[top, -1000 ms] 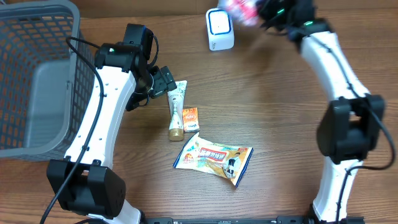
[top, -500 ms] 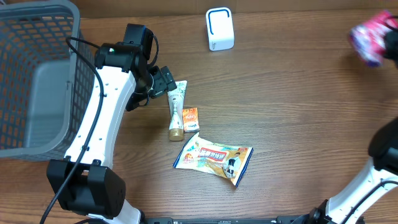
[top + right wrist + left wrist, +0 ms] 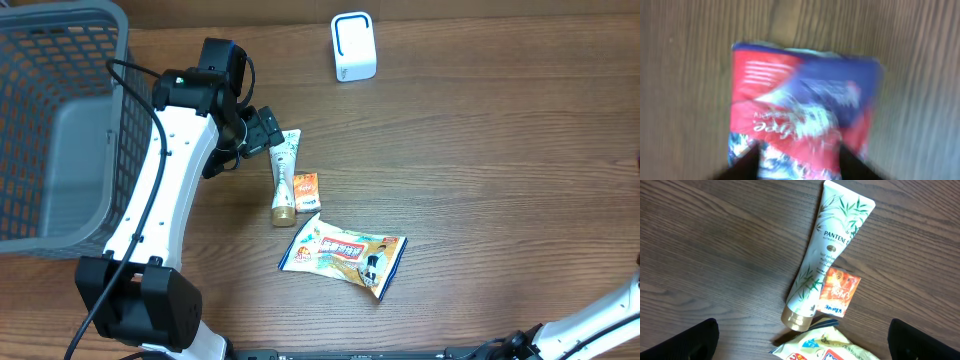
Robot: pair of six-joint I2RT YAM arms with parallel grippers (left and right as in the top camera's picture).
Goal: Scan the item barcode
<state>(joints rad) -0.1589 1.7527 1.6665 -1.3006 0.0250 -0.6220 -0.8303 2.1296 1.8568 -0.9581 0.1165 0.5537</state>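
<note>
A red and blue packet [image 3: 805, 100] fills the right wrist view, blurred, face up over the wood. My right gripper [image 3: 799, 165] shows only there. Its two dark fingers stand apart, open, with the packet's near end between them, and the packet is wider than the gap. The white barcode scanner [image 3: 353, 46] stands at the back of the table. My left gripper [image 3: 265, 130] hangs open over a white Pantene tube [image 3: 827, 255] and holds nothing.
An orange sachet [image 3: 839, 292] lies against the tube [image 3: 284, 175], and a pale snack bag [image 3: 345, 255] lies just in front of them. A grey mesh basket [image 3: 110, 120] stands at the left. Only a stretch of the right arm [image 3: 600, 320] shows at the overhead view's lower right.
The right arm swung the red packet from beside the scanner to the right and out of the overhead view. Its fingers have parted. The left arm has not moved.
</note>
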